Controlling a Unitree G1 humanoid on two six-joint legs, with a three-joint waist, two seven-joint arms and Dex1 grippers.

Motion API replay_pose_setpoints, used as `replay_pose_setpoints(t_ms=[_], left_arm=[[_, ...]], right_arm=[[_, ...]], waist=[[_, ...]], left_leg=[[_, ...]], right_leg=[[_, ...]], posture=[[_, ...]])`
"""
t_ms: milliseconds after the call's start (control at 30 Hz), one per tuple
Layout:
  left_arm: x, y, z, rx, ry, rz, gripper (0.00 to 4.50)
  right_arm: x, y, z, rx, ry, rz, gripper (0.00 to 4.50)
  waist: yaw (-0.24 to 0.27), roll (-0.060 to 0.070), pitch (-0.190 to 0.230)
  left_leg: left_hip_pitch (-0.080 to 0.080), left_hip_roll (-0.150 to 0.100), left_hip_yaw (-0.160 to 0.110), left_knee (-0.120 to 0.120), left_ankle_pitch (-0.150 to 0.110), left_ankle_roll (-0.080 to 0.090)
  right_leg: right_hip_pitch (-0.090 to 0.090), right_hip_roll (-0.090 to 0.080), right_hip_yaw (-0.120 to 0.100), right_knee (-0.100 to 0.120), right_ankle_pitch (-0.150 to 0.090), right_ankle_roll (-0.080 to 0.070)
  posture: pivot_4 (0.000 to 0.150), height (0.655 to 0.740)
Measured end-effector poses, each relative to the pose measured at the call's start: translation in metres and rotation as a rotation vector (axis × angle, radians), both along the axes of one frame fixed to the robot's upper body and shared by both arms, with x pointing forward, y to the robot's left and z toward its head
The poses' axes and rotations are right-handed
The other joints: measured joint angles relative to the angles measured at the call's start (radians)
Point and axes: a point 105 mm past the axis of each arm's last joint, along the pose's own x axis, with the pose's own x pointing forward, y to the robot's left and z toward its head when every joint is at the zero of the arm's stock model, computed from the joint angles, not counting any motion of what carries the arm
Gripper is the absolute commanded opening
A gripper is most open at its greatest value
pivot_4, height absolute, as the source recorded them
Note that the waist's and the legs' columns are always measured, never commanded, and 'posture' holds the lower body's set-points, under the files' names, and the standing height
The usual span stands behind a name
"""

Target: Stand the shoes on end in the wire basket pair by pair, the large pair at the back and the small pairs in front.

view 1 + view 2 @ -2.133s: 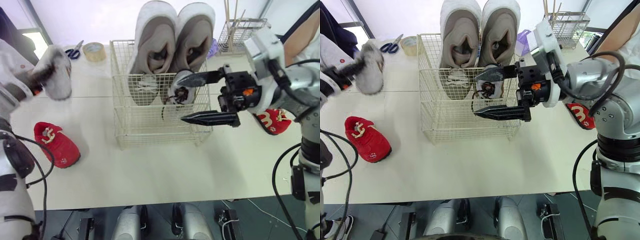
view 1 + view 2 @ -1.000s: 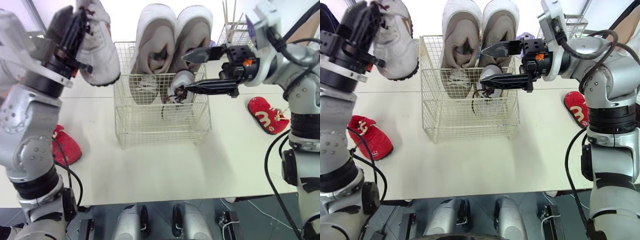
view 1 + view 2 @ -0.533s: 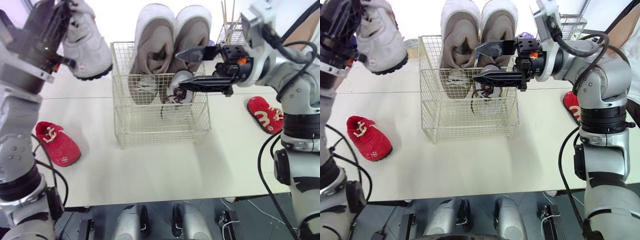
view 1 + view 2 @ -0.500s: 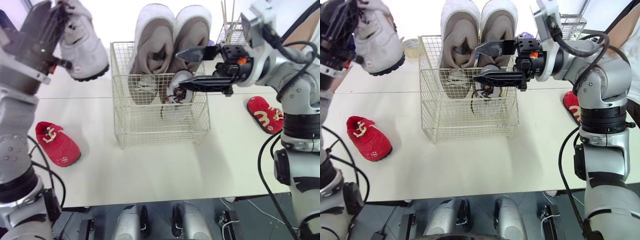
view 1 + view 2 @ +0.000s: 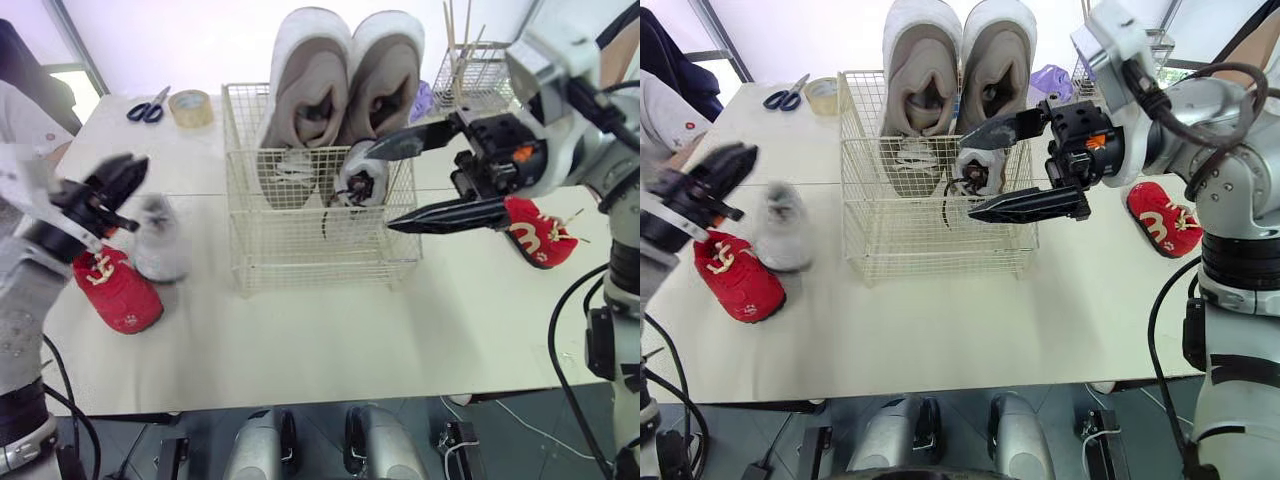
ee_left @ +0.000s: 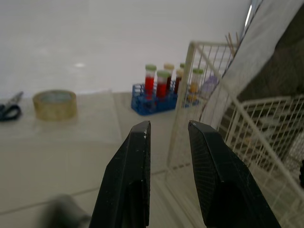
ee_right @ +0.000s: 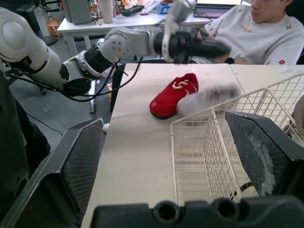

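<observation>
The wire basket (image 5: 320, 262) is cream-coated metal wire, smooth. The large pair (image 5: 312, 90) looks like soft matt grey cloth with fleecy white edges. The red shoe (image 5: 125, 300) is fuzzy cloth. The table (image 5: 330, 335) is smooth, matt.

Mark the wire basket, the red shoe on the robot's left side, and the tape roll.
wire basket (image 5: 310, 255): left eye view, front wall.
red shoe (image 5: 125, 300): left eye view, toe of upper.
tape roll (image 5: 190, 116): left eye view, outer side.

From the head we look down over the table (image 5: 330, 330), wire basket (image 5: 310, 265) mid-frame in both eyes. Our left wrist camera faces the far edge from beside the basket; the right looks over it toward the left edge.
</observation>
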Motion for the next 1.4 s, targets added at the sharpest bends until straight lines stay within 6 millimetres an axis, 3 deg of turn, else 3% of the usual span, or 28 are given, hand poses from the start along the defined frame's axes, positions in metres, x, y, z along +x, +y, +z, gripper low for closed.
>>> replay_pose_setpoints(t_ms=[100,167,200,267,367,433,533,633,867,1033,1167,1400], left_arm=[[0.011,0.000,-0.025,0.025,0.083,-0.003,1.24],[0.015,0.005,-0.027,0.007,0.091,0.018,1.24],[0.016,0.006,-0.024,0.004,0.083,0.022,1.47],[0.015,0.009,-0.014,-0.017,0.062,0.028,2.00],[0.011,0.024,0.005,-0.052,0.055,0.060,3.41],[0.012,0.045,0.024,-0.093,0.075,0.160,4.40],[0.011,0.063,0.047,-0.209,0.180,0.235,4.46],[0.010,0.054,0.050,-0.280,0.386,0.218,4.46],[0.021,0.025,0.007,-0.440,0.615,0.240,4.46],[0.003,0.033,-0.017,-0.680,0.668,0.519,4.46],[-0.005,0.017,-0.022,-0.874,0.737,0.633,4.46],[-0.011,0.003,-0.038,-0.959,0.823,0.705,4.46]], right_arm=[[0.001,0.000,0.000,0.010,0.001,-0.017,4.50],[0.001,0.000,-0.002,0.011,0.001,-0.031,4.50],[0.001,0.000,-0.003,0.012,0.007,-0.032,4.50],[0.000,0.000,-0.005,0.014,0.020,-0.037,4.50],[-0.001,-0.004,-0.004,0.025,0.019,-0.054,4.50],[-0.001,-0.005,-0.003,0.026,0.016,-0.061,4.50],[-0.001,-0.008,-0.004,0.015,0.017,-0.067,4.50],[-0.001,-0.010,-0.005,0.000,0.017,-0.062,4.50],[0.001,-0.010,-0.009,-0.004,0.021,-0.065,4.50],[0.003,-0.011,-0.017,0.011,0.051,-0.085,4.50],[0.003,-0.005,-0.022,0.032,0.063,-0.075,4.50],[-0.004,-0.003,-0.028,0.056,0.068,-0.094,4.50]], waist=[[0.000,0.000,0.000],[0.001,0.000,0.000],[0.002,0.000,0.000],[0.001,0.000,0.000],[-0.002,0.000,0.000],[-0.002,0.000,0.000],[0.002,0.000,0.000],[0.005,0.000,0.000],[0.002,-0.002,0.000],[-0.001,-0.003,0.001],[0.022,-0.003,0.001],[0.025,-0.003,0.000]], left_leg=[[-0.001,0.000,0.000,0.000,0.000,0.000],[-0.002,0.000,0.000,0.000,0.000,0.000],[-0.003,0.000,0.000,0.000,0.000,0.000],[-0.003,0.000,0.000,0.000,0.000,0.000],[-0.003,0.000,0.000,-0.001,0.000,0.000],[-0.003,0.000,-0.001,-0.001,0.000,-0.001],[-0.003,-0.001,-0.002,-0.001,0.000,0.000],[-0.003,-0.003,-0.002,-0.001,0.000,0.001],[-0.003,-0.003,-0.003,0.000,0.001,0.000],[0.000,-0.003,-0.003,-0.003,0.002,-0.003],[0.003,-0.005,-0.004,-0.004,0.001,-0.006],[0.011,-0.006,-0.004,-0.007,0.002,-0.004]], right_leg=[[-0.001,0.000,0.000,0.000,0.000,0.000],[-0.002,-0.001,0.000,0.000,0.000,0.000],[-0.003,-0.002,0.000,0.000,0.000,0.000],[-0.003,-0.003,0.001,0.000,0.000,0.000],[-0.003,-0.004,0.001,0.000,0.000,-0.001],[-0.004,-0.004,0.000,0.000,0.000,-0.001],[-0.003,-0.004,0.000,0.000,0.000,-0.001],[-0.002,-0.004,-0.001,0.000,0.000,0.000],[-0.001,-0.004,-0.001,0.003,0.000,0.001],[-0.001,-0.006,0.001,0.002,0.000,0.000],[0.003,-0.007,0.000,0.001,0.001,-0.001],[0.011,-0.006,0.000,-0.004,0.000,-0.004]], posture=[[0.150,0.7400],[0.150,0.7400],[0.150,0.7400],[0.150,0.7400],[0.150,0.7400],[0.150,0.7400],[0.150,0.7400],[0.150,0.7400],[0.150,0.7400],[0.150,0.7400],[0.150,0.7400],[0.150,0.7400]])
